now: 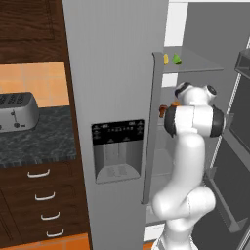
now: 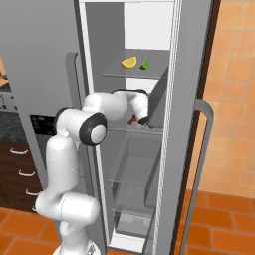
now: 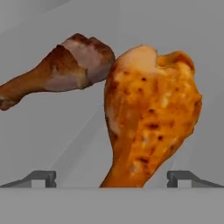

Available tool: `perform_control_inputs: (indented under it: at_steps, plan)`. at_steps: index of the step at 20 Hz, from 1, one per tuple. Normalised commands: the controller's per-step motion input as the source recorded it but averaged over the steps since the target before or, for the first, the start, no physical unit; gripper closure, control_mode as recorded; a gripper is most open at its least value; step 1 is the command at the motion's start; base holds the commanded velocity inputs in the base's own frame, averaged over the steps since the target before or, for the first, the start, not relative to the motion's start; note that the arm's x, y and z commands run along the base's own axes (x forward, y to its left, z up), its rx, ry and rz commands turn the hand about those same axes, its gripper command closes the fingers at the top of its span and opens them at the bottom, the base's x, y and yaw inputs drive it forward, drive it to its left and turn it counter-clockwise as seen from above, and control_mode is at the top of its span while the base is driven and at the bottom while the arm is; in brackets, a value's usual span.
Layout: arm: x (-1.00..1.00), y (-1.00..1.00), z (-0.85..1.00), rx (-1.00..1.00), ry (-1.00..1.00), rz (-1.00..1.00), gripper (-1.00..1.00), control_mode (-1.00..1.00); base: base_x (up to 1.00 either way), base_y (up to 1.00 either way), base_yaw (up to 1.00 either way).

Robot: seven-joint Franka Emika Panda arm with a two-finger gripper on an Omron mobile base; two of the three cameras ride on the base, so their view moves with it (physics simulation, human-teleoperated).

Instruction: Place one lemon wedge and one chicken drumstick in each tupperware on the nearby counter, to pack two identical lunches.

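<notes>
Pincer (image 3: 111,178) wide open, straddling the golden drumstick (image 3: 151,118) on the fridge shelf (image 2: 149,130); the brown drumstick (image 3: 57,74) touches it on the left, so closing carelessly could nudge or drag both.

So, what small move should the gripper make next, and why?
Probably ease forward a little and close. The gripper is open, and the orange-golden drumstick on the fridge shelf sits between its fingertips, its thin end toward the hand. The darker drumstick lies beside it.
</notes>
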Motion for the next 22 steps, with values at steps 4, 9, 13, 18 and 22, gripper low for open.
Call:
perform_control_inputs:
  at_steps: [4, 9, 13, 18, 22]
  plan:
    - [0.62, -0.01, -0.42, 0.0, -0.09, 0.03, -1.0, -1.0, 0.0, 0.0, 0.0]
    - [0.19, 0.28, -0.83, -0.04, -0.13, 0.03, 1.0, -1.0, 0.0, 0.0, 0.0]
    - [-0.9, 0.32, 0.23, -0.04, -0.05, 0.03, 1.0, -1.0, 0.0, 0.0, 0.0]
    - [-1.0, 0.37, 0.18, -0.09, 0.0, 0.0, 1.0, -1.0, 0.0, 0.0, 0.0]
    - [-1.0, 0.85, 0.0, -0.19, -0.03, 0.05, 1.0, -1.0, 0.0, 0.0, 0.0]
